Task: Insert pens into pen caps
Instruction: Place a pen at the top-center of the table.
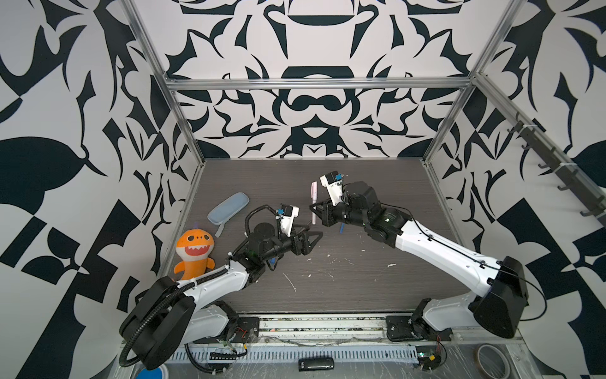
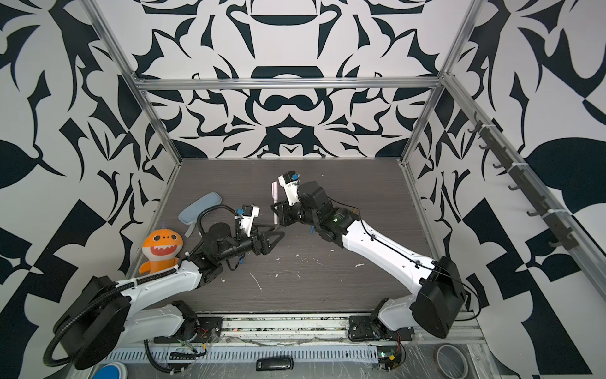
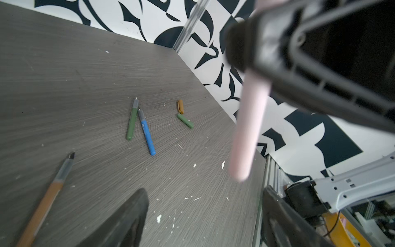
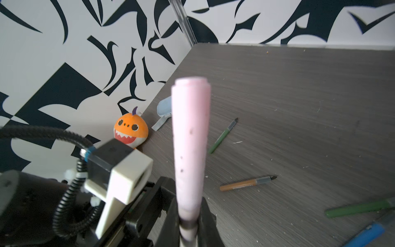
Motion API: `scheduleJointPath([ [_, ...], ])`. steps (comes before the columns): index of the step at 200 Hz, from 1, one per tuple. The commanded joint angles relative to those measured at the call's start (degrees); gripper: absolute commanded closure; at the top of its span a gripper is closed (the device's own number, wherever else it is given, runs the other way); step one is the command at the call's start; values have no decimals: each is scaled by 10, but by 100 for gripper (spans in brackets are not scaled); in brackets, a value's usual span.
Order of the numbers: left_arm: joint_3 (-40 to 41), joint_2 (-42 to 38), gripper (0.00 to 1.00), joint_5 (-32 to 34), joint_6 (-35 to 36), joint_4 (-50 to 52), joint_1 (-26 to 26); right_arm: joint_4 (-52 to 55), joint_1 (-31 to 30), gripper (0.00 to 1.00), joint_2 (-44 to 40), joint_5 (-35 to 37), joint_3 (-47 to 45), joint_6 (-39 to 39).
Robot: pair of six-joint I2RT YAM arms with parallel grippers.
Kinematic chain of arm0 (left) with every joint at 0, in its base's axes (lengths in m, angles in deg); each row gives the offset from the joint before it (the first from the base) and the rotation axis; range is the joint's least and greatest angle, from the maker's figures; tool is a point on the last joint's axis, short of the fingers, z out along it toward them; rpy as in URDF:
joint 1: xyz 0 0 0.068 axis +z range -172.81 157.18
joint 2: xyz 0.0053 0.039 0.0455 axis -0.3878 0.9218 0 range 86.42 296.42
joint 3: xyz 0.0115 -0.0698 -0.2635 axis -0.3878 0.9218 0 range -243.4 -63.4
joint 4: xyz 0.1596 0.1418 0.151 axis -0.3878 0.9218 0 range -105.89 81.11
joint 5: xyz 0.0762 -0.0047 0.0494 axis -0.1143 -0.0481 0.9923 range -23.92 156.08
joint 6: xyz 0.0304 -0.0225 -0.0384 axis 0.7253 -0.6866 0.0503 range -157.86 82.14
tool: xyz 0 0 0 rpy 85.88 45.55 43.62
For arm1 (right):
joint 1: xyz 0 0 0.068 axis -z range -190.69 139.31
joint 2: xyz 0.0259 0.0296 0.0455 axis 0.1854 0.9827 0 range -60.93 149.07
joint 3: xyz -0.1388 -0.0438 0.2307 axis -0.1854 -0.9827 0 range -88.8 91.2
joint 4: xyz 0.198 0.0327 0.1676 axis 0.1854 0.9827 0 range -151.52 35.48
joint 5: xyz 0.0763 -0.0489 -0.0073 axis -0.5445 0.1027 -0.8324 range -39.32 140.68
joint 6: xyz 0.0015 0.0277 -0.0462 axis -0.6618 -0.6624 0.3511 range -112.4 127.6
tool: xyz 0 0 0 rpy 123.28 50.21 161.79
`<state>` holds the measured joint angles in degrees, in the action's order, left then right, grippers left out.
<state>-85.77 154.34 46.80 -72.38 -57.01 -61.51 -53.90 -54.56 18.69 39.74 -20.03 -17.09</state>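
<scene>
Up off the grey, wood-grain table [image 1: 377,295], the right gripper [image 4: 189,207] pinches the pale pink pen [image 1: 313,210] tight between its two black fingers. This smooth, round stick stands almost straight up in both top views. A fatter pink cap [image 1: 313,189] sits at its upper end, with a dark band showing just below it. From the right wrist, that end has a little stepped rim. The other end is round and plain.

The left gripper [image 3: 204,190] is just beside the pink pen's lower end, spread wide with nothing in it.

Flat on the table lie more thin plastic pens. A green pen [image 3: 132,122] and a blue pen [image 3: 147,136] make a V, their grey necks close together. Near them lie a stubby orange-brown cap [image 3: 180,106] and a green cap [image 3: 185,121], ends almost touching. An orange-brown pen [image 3: 47,192] with a dark pointed tip lies apart from these. A second green pen [image 4: 222,136] shows from the right wrist.

A soft orange shark toy [image 1: 195,251] and a pale blue, rounded pencil case [image 1: 228,208] rest by the left wall. Small white flecks dot the table.
</scene>
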Motion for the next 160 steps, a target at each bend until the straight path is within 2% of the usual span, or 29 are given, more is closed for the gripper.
scheduleJointPath([
  [1,22,-39,11,32,-7,-5,0,17,12,100,6,30,43,19],
  [37,47,-103,10,94,-18,72,0,32,62,100,48,23,66,5],
  [77,81,-177,8,162,-43,137,0,66,121,100,156,-13,112,-32],
  [110,82,-204,8,162,-48,181,0,86,129,99,276,-27,179,-37],
  [139,88,-207,8,161,-57,184,0,116,134,99,384,-13,261,-28],
  [160,91,-203,9,156,-62,177,0,128,136,97,432,3,301,-18],
])
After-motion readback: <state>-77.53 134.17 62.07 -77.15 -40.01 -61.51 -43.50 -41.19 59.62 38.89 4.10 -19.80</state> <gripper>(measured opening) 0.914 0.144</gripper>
